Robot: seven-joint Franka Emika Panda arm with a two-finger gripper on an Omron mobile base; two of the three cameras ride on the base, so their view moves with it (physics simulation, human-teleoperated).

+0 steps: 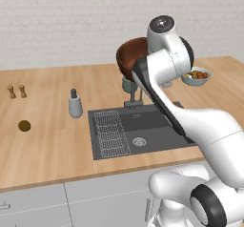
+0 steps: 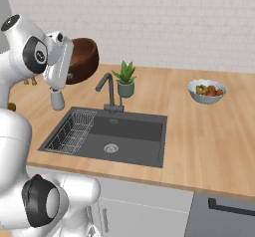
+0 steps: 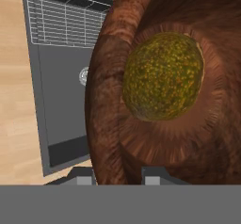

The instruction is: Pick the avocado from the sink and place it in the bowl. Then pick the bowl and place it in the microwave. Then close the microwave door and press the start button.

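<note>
Bowl (image 3: 108,100) grainy wood; avocado (image 3: 162,77) rough, speckled; sink (image 1: 152,126) matt.

The arm (image 1: 190,121) is made of glossy white, rounded shells, with dark grey rings at the joints and a black strip along the forearm. A round dark cap sits on the top joint at 12 o'clock. The gripper (image 3: 120,177) has two small dark fingertips (image 3: 157,176) with pale grey pads.
</note>
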